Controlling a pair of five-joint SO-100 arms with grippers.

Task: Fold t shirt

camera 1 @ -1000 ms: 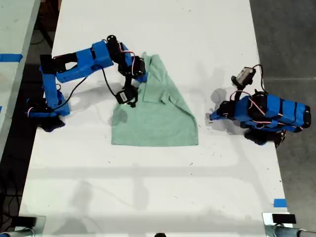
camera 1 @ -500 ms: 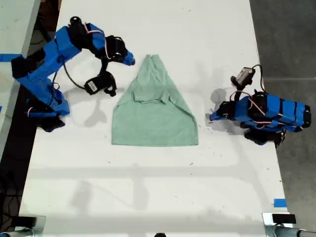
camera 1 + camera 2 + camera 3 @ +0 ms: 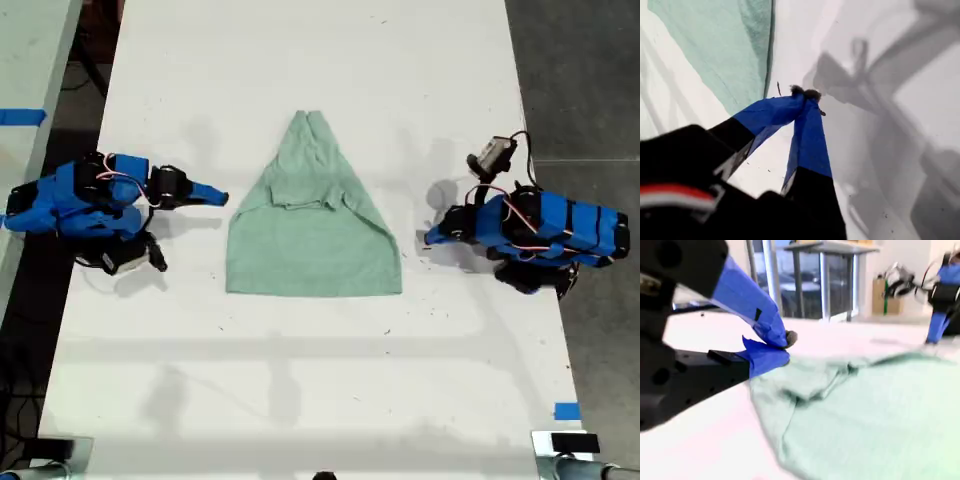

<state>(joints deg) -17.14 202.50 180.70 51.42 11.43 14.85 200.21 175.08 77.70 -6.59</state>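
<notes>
Blue tips of my second gripper [image 3: 222, 198] are pinched together w/ nothing in them. That arm was up over the t shirt [image 3: 315, 240] 0.5 s ago and is now folded low at the exterior view's left, just off the cloth. Shirt lies mid-table [image 3: 300, 380], sides folded in to a point, same as before. Across it, my first gripper [image 3: 428, 238] hasn't moved: closed, empty, near the hem corner.

Open worktop [image 3: 300, 400] lies all round the flat t shirt [image 3: 312, 235]. My second end effector [image 3: 218, 197], jaws together, sits low just beside the cloth's edge on the exterior view's left. My first end effector [image 3: 432, 238], jaws also together, rests near the edge on the exterior view's right. Both folded arms block those two sides.
</notes>
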